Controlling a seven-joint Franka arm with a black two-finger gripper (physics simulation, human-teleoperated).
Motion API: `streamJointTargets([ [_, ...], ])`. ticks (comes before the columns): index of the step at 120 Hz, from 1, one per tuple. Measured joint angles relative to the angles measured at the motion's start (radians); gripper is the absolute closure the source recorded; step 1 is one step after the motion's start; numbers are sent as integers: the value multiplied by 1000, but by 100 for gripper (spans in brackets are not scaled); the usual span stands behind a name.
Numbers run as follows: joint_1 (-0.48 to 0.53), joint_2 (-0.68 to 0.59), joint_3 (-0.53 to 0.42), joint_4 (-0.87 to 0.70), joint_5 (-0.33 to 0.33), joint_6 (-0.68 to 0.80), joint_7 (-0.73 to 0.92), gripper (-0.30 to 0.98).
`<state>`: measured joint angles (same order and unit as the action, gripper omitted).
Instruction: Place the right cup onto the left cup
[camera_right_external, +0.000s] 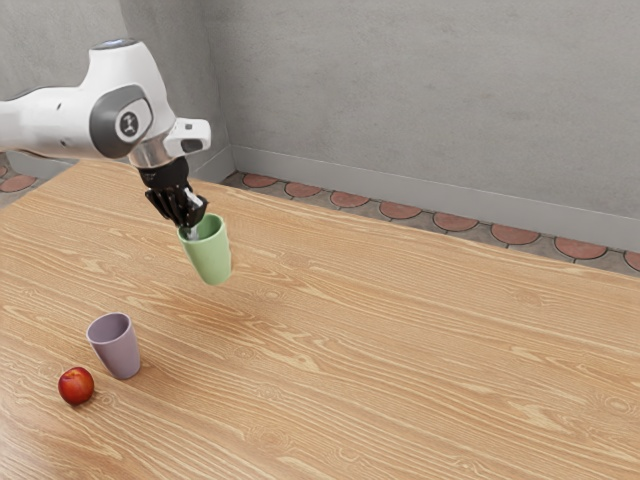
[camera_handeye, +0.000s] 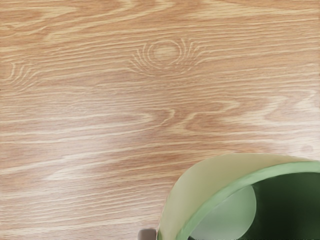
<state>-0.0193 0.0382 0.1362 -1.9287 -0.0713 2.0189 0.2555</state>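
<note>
Gripping a green cup (camera_right_external: 212, 259) by its rim, the black tool (camera_right_external: 188, 227) reaches down from a white arm (camera_right_external: 128, 110) over a wood-grain counter (camera_right_external: 400, 350). A purple cup (camera_right_external: 118, 350) stands mouth up, empty-handed space between the two cups, toward the exterior view's lower left. Just beside it sits a red fruit (camera_right_external: 76, 386) (round and shiny).
</note>
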Motion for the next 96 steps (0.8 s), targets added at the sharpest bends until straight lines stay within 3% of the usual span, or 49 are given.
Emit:
streamJointTargets([
  [24,-3,-134,26,-133,47,19,-1,79],
  [50,89,-302,37,-307,90,36,-3,79],
  [96,108,-388,119,-441,177,100,-6,79],
])
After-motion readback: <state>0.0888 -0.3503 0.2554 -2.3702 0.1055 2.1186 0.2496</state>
